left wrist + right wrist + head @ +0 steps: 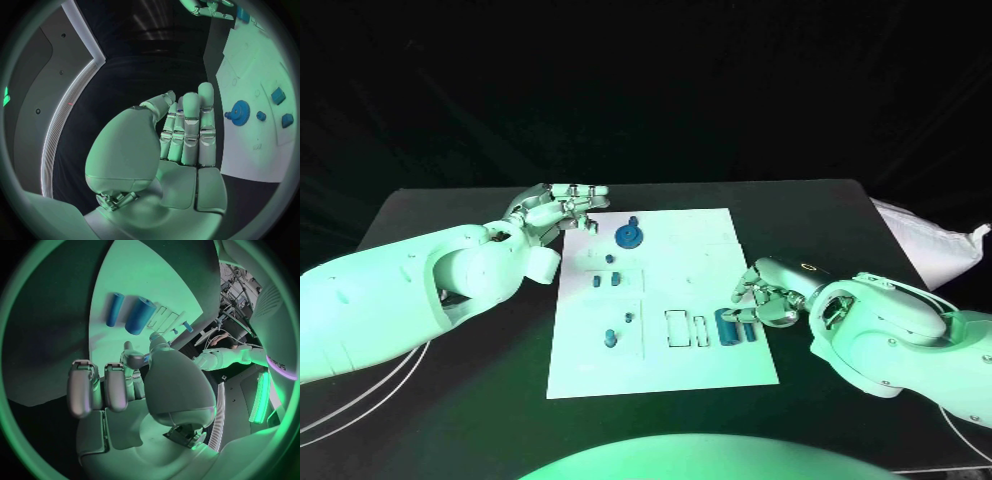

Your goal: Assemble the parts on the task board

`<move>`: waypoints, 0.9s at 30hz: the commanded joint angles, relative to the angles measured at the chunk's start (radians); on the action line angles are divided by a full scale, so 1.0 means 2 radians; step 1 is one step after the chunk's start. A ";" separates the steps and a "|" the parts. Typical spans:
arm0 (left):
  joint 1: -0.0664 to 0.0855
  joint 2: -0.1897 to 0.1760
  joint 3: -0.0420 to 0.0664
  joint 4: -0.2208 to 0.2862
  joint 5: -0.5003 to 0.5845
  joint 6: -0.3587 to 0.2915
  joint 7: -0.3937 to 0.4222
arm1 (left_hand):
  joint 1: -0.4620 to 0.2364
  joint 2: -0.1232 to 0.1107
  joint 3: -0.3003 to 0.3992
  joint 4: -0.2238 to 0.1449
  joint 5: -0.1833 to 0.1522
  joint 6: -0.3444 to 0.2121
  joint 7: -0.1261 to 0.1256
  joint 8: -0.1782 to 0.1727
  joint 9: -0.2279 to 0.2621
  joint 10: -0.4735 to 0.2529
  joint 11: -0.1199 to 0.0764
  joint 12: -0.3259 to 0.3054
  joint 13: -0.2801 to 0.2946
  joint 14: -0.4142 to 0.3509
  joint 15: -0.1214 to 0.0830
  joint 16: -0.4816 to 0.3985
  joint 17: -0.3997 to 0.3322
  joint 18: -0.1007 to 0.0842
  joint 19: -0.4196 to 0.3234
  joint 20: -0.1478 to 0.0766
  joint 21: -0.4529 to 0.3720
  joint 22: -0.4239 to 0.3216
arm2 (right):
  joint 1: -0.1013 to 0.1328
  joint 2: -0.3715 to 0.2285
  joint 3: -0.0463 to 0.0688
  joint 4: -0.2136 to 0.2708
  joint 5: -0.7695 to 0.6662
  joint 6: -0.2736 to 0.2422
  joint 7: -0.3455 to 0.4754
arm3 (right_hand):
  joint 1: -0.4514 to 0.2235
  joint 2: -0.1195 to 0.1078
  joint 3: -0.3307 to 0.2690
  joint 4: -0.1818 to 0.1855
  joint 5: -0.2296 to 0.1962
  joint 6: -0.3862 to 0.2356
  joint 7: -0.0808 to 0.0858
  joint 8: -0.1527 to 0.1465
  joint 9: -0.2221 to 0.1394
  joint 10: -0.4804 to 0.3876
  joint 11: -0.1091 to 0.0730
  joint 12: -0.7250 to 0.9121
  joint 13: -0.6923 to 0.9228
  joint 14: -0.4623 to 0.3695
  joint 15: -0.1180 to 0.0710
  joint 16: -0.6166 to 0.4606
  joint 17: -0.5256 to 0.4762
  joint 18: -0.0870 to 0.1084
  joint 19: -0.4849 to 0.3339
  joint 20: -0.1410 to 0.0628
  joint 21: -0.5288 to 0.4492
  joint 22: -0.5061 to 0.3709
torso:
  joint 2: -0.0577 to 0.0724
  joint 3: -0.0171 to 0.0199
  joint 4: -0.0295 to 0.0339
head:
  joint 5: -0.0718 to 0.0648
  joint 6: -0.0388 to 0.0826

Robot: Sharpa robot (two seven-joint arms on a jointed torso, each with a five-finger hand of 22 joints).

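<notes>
— Beside the near right edge of the task board (pixel 661 375) sits the right hand (pixel 764 300), and two blue cylinders lie just in front of its fingers (pixel 94 385): a thick cylinder (pixel 728 326) and a thin cylinder (pixel 749 329), side by side on the white plate.

— Which way do they run?

— Their long axes point roughly from the robot's side toward the far side of the worktop (pixel 459 210), parallel to each other. The thin one lies nearer the right hand, so any reach comes at them from the side, across the axis.

— Is that hand holding anything?

— In the right wrist view something small and blue shows between the thumb and a finger, with the other fingers curled loosely. I cannot tell whether it is a pinched part or only something beyond the hand.

— And the left?

— The left hand (pixel 564 210) hovers at the board's far left corner, fingers straight and pressed together, holding nothing. The blue gear (pixel 630 237) lies just beside it on the board; small blue pieces (pixel 612 335) sit nearer the middle.

— So which hand takes the cylinders?

— The right, I would judge: it is far closer, and the left is well apart from them.
</notes>
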 commanded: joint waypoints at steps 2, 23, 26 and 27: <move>0.000 0.001 0.000 0.000 0.002 0.008 0.002 | 0.000 0.004 -0.001 -0.002 0.002 -0.002 0.002 0.000 -0.001 -0.004 0.000 0.002 0.000 -0.003 0.000 -0.001 -0.001 0.005 0.002 0.001 -0.002 0.000 | -0.001 0.003 0.000 0.000 -0.015 0.041 -0.036 | -0.010 0.006 -0.012 0.000 0.000 -0.003 -0.002 0.005 0.002 -0.003 0.000 0.005 0.010 0.028 -0.002 0.002 0.001 -0.008 0.002 0.002 0.002 0.001 | 0.000 -0.0004 0.0001 | 0.000 0.000; 0.000 0.000 0.000 0.000 0.002 0.010 0.001 | -0.004 0.005 -0.003 0.000 0.002 -0.002 0.003 0.001 0.000 -0.005 0.000 0.004 0.000 -0.003 0.001 0.000 -0.002 0.005 0.002 0.001 -0.003 -0.001 | -0.010 0.024 -0.001 -0.012 -0.035 0.085 -0.046 | -0.026 0.010 -0.038 0.000 -0.002 0.006 -0.007 0.022 0.014 0.003 -0.004 0.023 0.043 0.029 -0.004 0.005 0.007 -0.008 0.002 0.001 0.002 0.002 | 0.001 -0.0001 0.0003 | 0.000 -0.003; 0.000 0.000 0.000 0.000 0.002 0.010 0.001 | -0.004 0.005 -0.003 0.000 0.002 -0.002 0.003 0.001 0.000 -0.005 0.000 0.004 0.000 -0.003 0.001 0.000 -0.002 0.005 0.002 0.001 -0.003 -0.001 | -0.013 0.030 -0.001 -0.015 -0.035 0.084 -0.046 | -0.017 0.018 -0.037 -0.002 0.000 0.007 -0.008 0.025 0.018 0.004 -0.005 0.023 0.048 0.029 -0.005 0.005 0.008 -0.008 0.001 0.000 0.002 0.002 | 0.001 0.0001 0.0003 | 0.001 -0.003; 0.000 0.000 0.000 0.000 0.002 0.010 0.001 | -0.004 0.005 -0.003 0.000 0.002 -0.002 0.003 0.001 0.000 -0.005 0.000 0.004 0.000 -0.003 0.001 0.000 -0.002 0.005 0.002 0.001 -0.003 -0.001 | -0.014 0.032 -0.001 -0.016 -0.036 0.083 -0.047 | -0.011 0.023 -0.035 -0.003 0.002 0.007 -0.008 0.027 0.019 0.004 -0.005 0.023 0.049 0.029 -0.006 0.005 0.009 -0.008 0.001 -0.001 0.002 0.002 | 0.000 0.0000 0.0004 | 0.001 -0.003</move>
